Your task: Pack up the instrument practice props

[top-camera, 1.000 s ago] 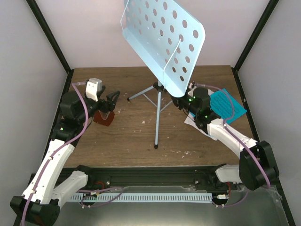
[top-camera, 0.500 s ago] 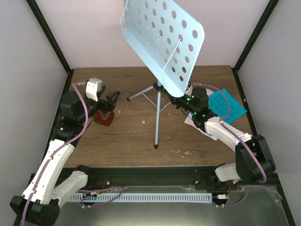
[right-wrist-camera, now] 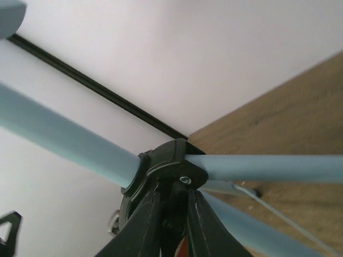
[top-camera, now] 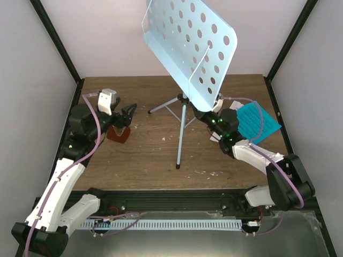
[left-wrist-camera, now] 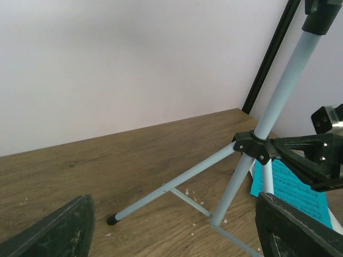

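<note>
The pale blue perforated music stand stands on its thin silver tripod mid-worktop. Its pole is roughly upright, its desk tips up and away to the far right, and its legs are splayed on the brown wooden worktop. The right claw reaches the pole from the right side, low beneath the desk. The right wrist view shows its fingers pressed almost together, pinching the knob on the side of the black plastic collar where the legs meet the pole. The right arm is therefore the one on the stand, and whatever folds or lowers it probably has to work along that upright pole. The left claw is spread wide and holds nothing. It faces the tripod from well to the left, with the small red-brown pyramid metronome just beneath it. That makes the left arm the nearer one for the metronome. The white and blue sheet-music pages lie flat at the right edge, behind the right arm. Nothing looks packed yet.
</note>
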